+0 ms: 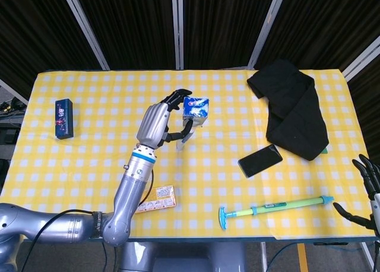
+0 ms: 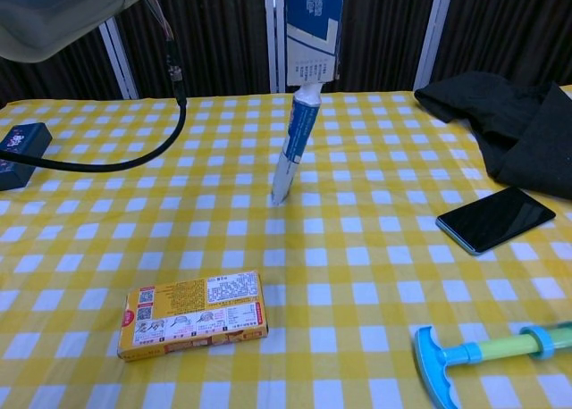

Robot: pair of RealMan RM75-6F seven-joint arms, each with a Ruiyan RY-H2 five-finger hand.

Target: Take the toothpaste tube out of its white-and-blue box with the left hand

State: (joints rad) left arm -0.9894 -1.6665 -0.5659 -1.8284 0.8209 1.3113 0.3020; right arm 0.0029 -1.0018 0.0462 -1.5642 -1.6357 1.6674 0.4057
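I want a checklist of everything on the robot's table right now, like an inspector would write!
Surface: yellow-and-white checked tablecloth, flat.
Job's things: white-and-blue box held upended above the table; toothpaste tube sliding out of its lower end, tip at or near the cloth.
Clutter: orange packet, black phone, black cloth, green-and-blue pump tool, dark small box.
Hands: left hand holds the box; right hand at the table's edge, fingers apart, holds nothing.
Cables: black cable hanging over the table.
Surroundings: dark curtains behind.
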